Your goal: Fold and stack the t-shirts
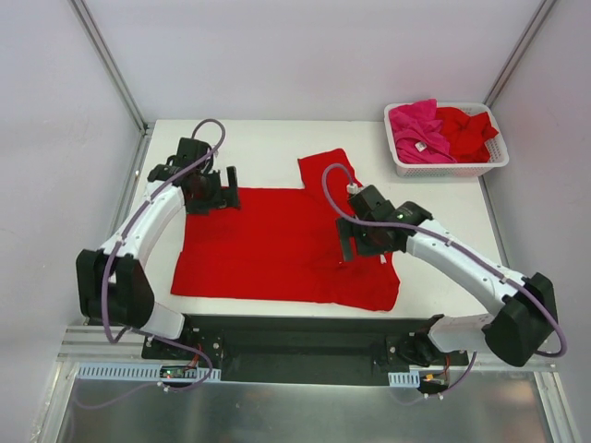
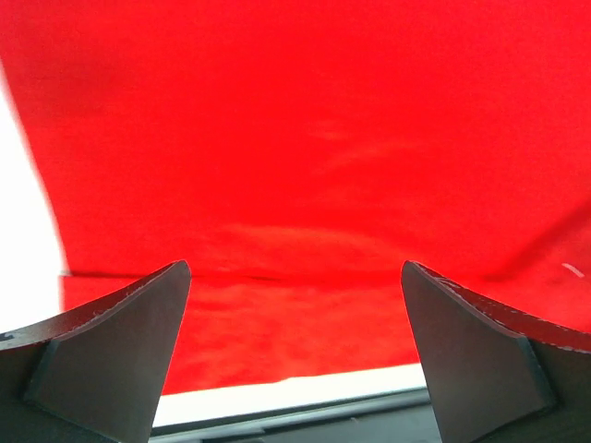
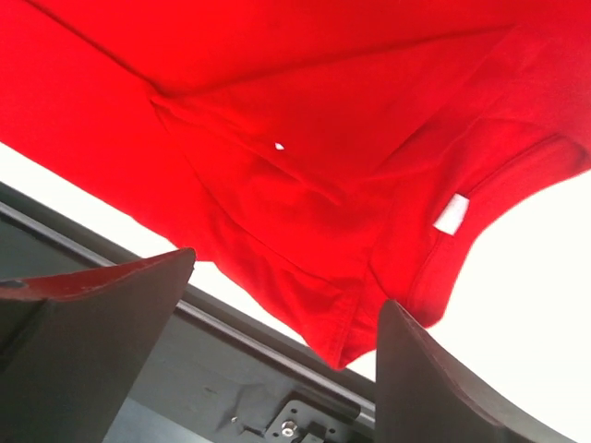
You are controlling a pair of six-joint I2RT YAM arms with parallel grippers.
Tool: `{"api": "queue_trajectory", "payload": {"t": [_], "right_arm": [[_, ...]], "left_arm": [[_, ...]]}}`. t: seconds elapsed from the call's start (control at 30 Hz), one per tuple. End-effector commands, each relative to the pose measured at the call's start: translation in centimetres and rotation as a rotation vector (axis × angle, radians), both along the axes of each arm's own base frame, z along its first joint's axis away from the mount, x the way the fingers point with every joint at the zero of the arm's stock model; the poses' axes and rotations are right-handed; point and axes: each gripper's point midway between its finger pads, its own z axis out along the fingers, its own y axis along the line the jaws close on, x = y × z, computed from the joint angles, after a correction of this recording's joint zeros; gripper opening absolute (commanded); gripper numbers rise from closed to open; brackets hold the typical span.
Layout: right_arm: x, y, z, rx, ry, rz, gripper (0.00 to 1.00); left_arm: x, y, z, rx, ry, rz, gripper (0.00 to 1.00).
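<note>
A plain bright red short-sleeved cloth t-shirt (image 1: 277,245) is laid out flat on the white table (image 1: 434,221), between the two arms. Its long axis runs left to right across the table. The straight hem is at the left and the collar end at the right, where a small white neck label (image 3: 451,214) is seen. One sleeve (image 1: 328,171) points toward the far edge. The body lies mostly smooth, and folds and seams are noted near the collar.

The left gripper (image 1: 220,196) is positioned over the far-left corner of the shirt, its fingers spread apart and nothing held. The right gripper (image 1: 355,242) is over the collar end, likewise spread and empty.

A magenta-pink t-shirt (image 1: 416,129) and a crumpled red t-shirt (image 1: 466,129) are contained in a white slotted plastic basket (image 1: 446,166) at the far-right corner.
</note>
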Motion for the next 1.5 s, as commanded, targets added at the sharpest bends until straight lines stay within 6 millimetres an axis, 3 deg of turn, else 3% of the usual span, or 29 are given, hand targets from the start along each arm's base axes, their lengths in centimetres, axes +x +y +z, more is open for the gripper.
{"api": "queue_trajectory", "payload": {"t": [0.0,0.13,0.2,0.37,0.7,0.97,1.13,1.47], "right_arm": [[0.4,2.0,-3.0,-0.01,-0.034,0.049,0.86],[0.7,2.6,-5.3,-0.119,-0.071,0.109,0.79],[0.5,3.1,-5.9,-0.16,-0.074,0.15,0.71],[0.8,3.3,-7.5,-0.226,-0.072,0.166,0.65],[1.8,1.6,-8.4,-0.352,-0.084,0.128,0.65],[2.5,1.2,-8.8,-0.355,-0.073,0.095,0.46],[2.7,1.0,-9.2,-0.356,-0.055,0.086,0.45],[2.9,1.3,-9.2,-0.35,-0.05,0.099,0.18]], "left_arm": [[-3.2,-2.9,2.6,-0.159,-0.01,-0.067,0.99],[-4.9,-3.8,4.0,-0.217,-0.045,-0.104,0.99],[-5.7,-3.8,4.3,-0.226,-0.053,-0.106,0.99],[-6.8,-3.9,3.7,-0.244,-0.035,-0.091,0.99],[-7.6,-4.0,3.5,-0.251,-0.031,-0.098,0.99],[-7.7,-4.1,3.3,-0.249,-0.026,-0.108,0.99],[-7.7,-4.1,3.3,-0.247,-0.027,-0.112,0.99],[-7.6,-4.1,3.1,-0.242,-0.02,-0.11,0.99]]}}
